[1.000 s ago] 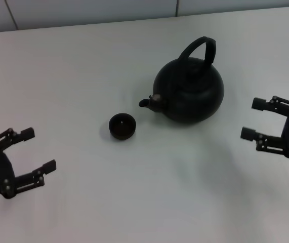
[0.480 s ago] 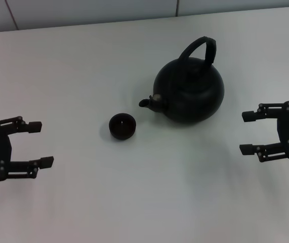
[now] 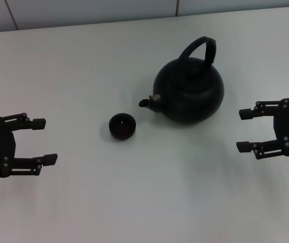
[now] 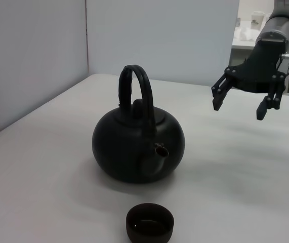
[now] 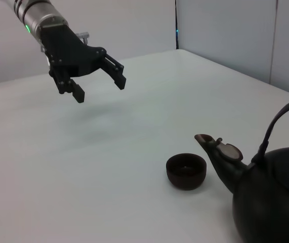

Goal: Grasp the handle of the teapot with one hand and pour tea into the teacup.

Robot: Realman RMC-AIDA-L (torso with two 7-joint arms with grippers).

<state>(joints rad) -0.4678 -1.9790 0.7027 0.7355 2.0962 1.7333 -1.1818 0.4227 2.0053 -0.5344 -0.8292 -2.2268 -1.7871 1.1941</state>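
The round matte-black teapot stands upright on the white table, its spout toward the small black teacup to its left. Its arched handle rises over the lid, untouched. My right gripper hovers open to the right of the teapot, a short gap away. My left gripper hangs open at the left, well away from the teacup. Neither holds anything.
The white table spreads around both objects. A tiled wall runs along its far edge. In the left wrist view a shelf with small items stands beyond the right arm.
Both grippers have turned a little, fingers still pointing inward. The right one has drifted slightly toward the teapot, the left one slightly toward the teacup. Teapot and teacup have not moved.
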